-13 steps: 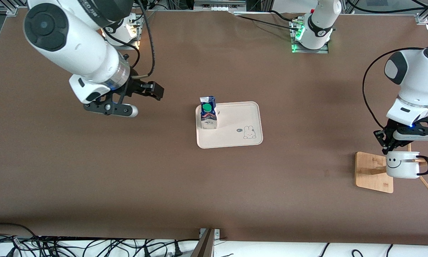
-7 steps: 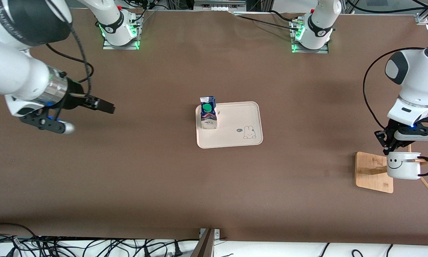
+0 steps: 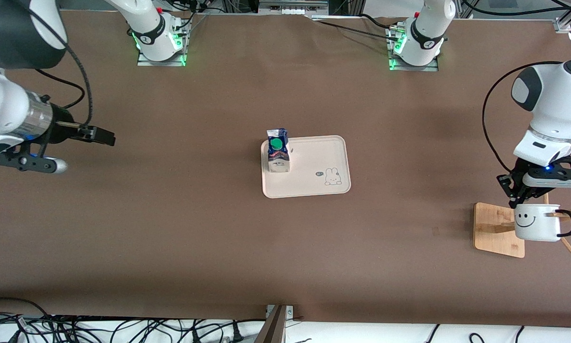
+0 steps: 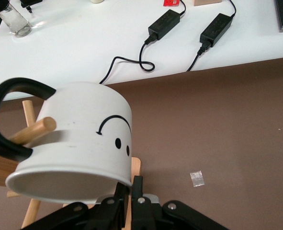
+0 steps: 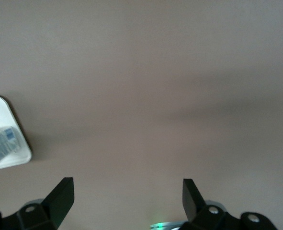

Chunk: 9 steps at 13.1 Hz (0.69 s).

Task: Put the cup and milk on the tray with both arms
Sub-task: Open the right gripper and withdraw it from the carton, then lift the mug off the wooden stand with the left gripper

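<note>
The milk [image 3: 277, 152], a blue and white carton with a green cap, stands upright in the corner of the cream tray [image 3: 314, 178] toward the right arm's end; the rabbit drawing is bare. The white smiley cup [image 3: 535, 221] hangs with its black handle over a wooden peg [image 4: 33, 132] of the stand. My left gripper [image 3: 518, 197] is shut on the cup's rim; the left wrist view shows the cup [image 4: 74, 143] with the fingers [image 4: 140, 189] pinching its rim. My right gripper [image 3: 105, 137] is open and empty over bare table at the right arm's end, also in its wrist view [image 5: 127, 196].
The square wooden stand base [image 3: 495, 231] lies under the cup near the left arm's end. A small scrap of tape [image 4: 197, 178] lies on the brown table. Cables run along the table's near edge [image 3: 123, 328]. The tray corner [image 5: 9, 160] shows in the right wrist view.
My right arm has swung away from the tray toward its own end of the table, gripper open. The left gripper and the cup have barely moved.
</note>
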Tool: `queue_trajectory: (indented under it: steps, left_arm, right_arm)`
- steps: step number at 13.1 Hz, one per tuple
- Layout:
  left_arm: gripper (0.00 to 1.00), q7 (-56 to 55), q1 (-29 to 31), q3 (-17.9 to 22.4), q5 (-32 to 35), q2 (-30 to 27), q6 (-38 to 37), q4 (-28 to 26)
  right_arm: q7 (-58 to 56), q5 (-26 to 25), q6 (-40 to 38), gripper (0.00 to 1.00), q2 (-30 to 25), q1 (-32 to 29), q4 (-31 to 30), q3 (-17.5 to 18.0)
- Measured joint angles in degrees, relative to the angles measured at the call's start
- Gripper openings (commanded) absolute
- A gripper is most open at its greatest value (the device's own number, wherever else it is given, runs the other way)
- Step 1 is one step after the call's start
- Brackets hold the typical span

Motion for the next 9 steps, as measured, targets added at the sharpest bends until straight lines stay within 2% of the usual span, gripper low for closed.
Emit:
queue_trajectory:
  steps: [3,9]
  left_arm:
    - [0.00,-2.06,-1.90,-0.11,0.00,-1.50,-2.95,-0.20]
    - [0.00,-3.12,-4.18,-0.21,-1.67,-6.40,-13.03,-0.25]
  right_arm:
    - [-9.34,-3.99,0.10,1.00,-0.94,-3.43,-0.22,-0.01]
    - [-11.11,-5.10,-2.12,1.00,-4.72,-6.53,-0.37,-0.02]
